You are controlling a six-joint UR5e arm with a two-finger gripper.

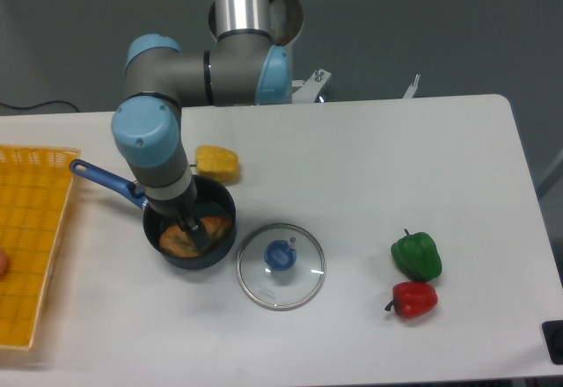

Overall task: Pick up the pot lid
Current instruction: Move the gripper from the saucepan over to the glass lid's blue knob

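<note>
Reaching the pot lid (280, 270) was pending: the gripper (201, 232), its finger spacing indeterminable, overlapped the pot (190, 262) and required lateral transfer, then lowering.

**Blue against black and grey**

The clear lid (299, 288) is topped by a blue knob (280, 255); the black pot (183, 262) is given a blue handle (101, 177). The grey arm (231, 70) is capped in blue. A green pepper (417, 257), a red pepper (414, 300), a yellow tray (35, 220) and a white table (369, 176) are seen.
</note>
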